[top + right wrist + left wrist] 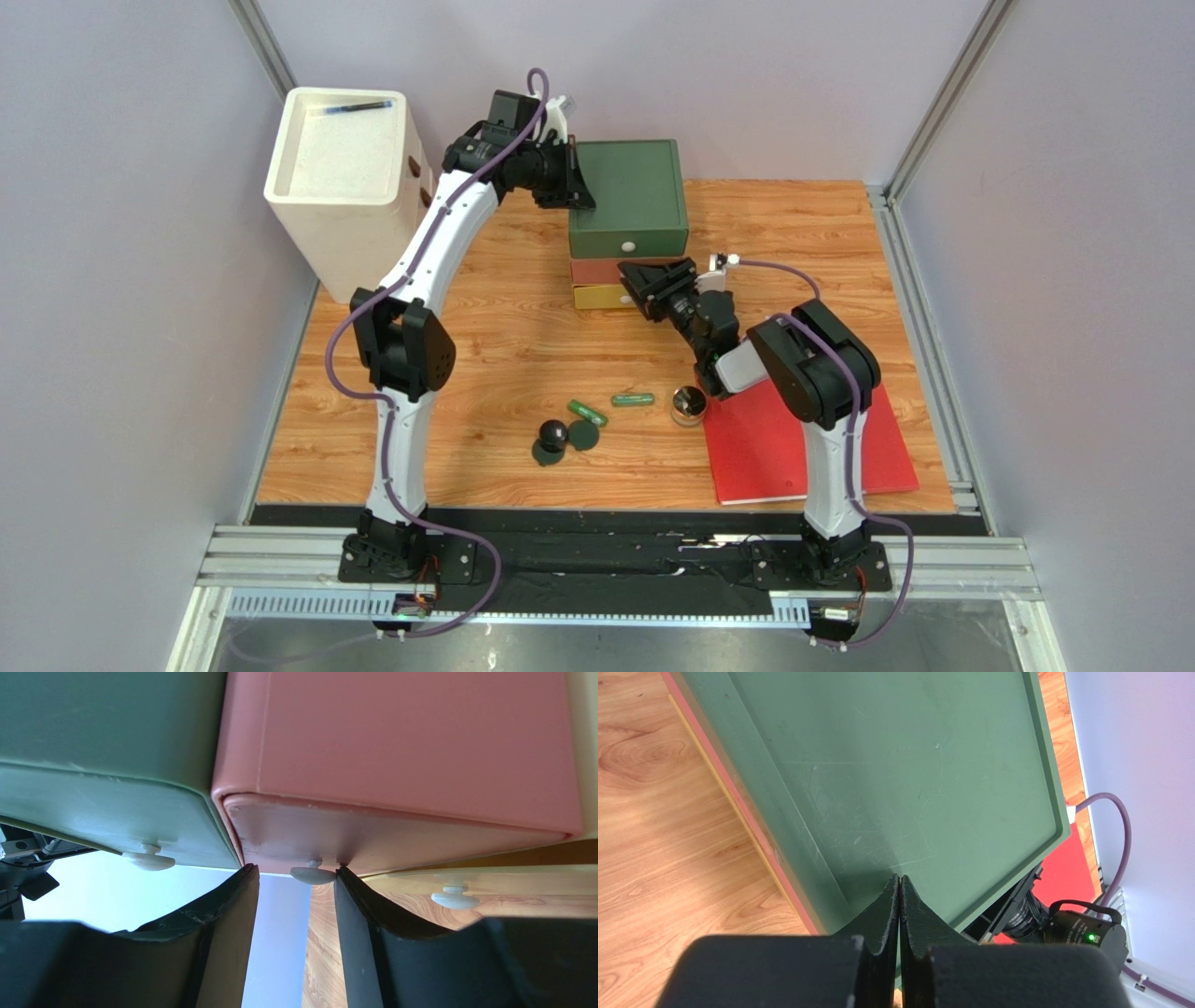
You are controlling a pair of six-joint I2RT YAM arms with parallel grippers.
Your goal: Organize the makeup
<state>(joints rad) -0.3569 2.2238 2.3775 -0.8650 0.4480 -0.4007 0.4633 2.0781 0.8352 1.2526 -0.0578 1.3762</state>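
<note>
The left hand (899,882) is fully closed and holds nothing. Its fingertips press together on the flat top of the green drawer (913,777), the uppermost of a small drawer unit (627,224) at the back of the counter (491,350).

The right hand (295,873) is at the front of the pink drawer (421,749), the middle one. Its fingers are partly open on either side of that drawer's white knob (312,876). There is a gap on one side, and the other finger is almost touching, so nothing is gripped. The yellow drawer (505,878) is at the bottom.

The makeup lies loose on the counter in front of the unit, between the two arms. There are two green tubes (631,401) (588,413), with a dark round compact (584,436) and a black ball (553,433) just beside them. A round jar (687,406) sits against the corner of the red book (758,448). A white box (344,175) is at the far left.
</note>
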